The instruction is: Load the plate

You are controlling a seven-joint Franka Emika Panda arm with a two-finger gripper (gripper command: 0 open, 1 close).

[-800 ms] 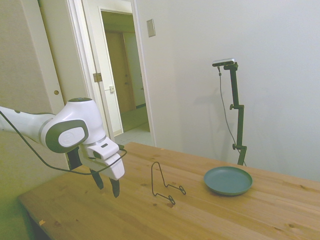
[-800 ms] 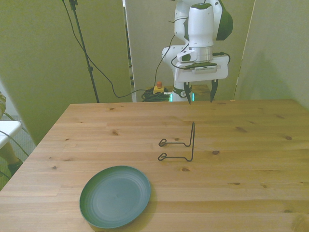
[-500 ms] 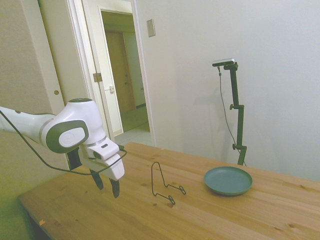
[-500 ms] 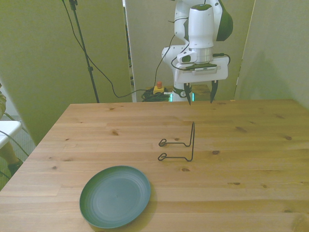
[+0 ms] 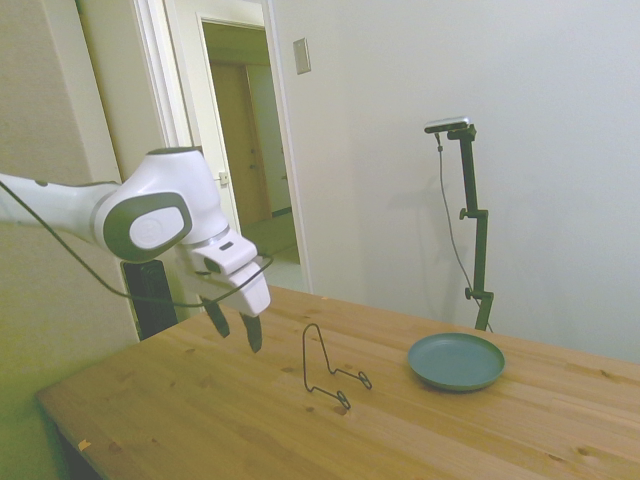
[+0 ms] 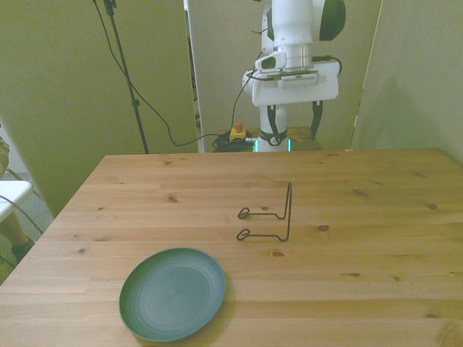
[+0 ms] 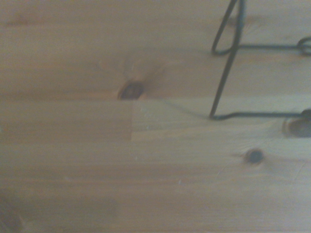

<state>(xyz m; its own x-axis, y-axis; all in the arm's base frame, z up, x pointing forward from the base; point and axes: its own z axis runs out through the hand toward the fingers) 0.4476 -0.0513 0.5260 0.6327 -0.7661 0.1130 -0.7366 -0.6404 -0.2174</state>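
Note:
The teal plate lies flat on the wooden table, near the front view's left corner. A thin black wire stand stands upright mid-table, and the wrist view shows part of the wire stand from above. My gripper hangs open and empty above the table, short of the wire stand, with the plate on the stand's other side. In the front view the gripper is high over the table's far edge.
Behind the table's far edge a small yellow box with a red button sits among cables on a wooden stand. A white chair stands off the front view's left. An open doorway is behind the arm.
The gripper has risen well above the table and shifted a little toward the wire stand. Its fingers stay open. Plate and stand have not moved.

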